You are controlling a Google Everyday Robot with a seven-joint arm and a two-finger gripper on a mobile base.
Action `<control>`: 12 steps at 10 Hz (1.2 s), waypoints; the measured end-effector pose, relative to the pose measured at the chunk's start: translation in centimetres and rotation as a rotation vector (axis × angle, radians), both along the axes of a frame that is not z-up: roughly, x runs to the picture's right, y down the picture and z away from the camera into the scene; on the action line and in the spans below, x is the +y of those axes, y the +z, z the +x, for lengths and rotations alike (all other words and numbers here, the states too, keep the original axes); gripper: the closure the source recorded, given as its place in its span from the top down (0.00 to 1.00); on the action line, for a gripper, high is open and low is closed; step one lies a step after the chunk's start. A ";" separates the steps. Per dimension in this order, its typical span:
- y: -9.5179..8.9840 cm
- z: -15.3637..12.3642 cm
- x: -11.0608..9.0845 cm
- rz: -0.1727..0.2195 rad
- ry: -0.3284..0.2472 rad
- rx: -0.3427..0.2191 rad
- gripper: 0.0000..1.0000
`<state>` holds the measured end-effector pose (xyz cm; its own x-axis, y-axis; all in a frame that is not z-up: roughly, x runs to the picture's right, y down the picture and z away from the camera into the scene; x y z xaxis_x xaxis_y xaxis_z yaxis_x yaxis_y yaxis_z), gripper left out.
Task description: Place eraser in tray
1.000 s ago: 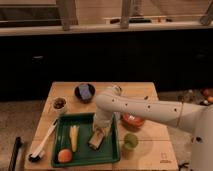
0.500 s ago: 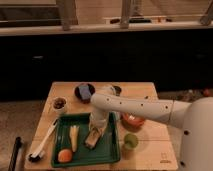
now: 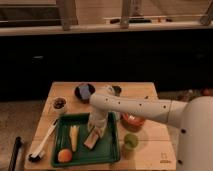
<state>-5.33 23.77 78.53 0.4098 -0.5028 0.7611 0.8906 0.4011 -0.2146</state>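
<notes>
Single view only, so nothing shared with a second camera. It sits high and behind my shoulder, looking forward and steeply down onto the table (image 3: 145, 150). My arm (image 3: 135, 106) enters from the lower right, bulky and close to the lens, and reaches left across the frame. My gripper (image 3: 95, 131) hangs down over the tray (image 3: 107, 156), which lies near the bottom, left of centre. Table fills the lower half at middling range; its far edge runs across mid-frame. Beyond it the view faces a dark wall with a pale ledge (image 3: 100, 27) along the top, well behind the table
</notes>
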 end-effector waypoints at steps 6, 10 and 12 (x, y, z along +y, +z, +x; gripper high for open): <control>-1.2 0.4 -1.7 0.030 -0.002 0.003 0.80; -2.0 0.5 -2.8 0.052 -0.016 -0.004 0.80; -2.6 0.7 -3.3 0.070 -0.022 -0.002 0.80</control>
<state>-4.65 20.44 75.94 0.3967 -0.5633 0.7248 0.8997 0.3954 -0.1851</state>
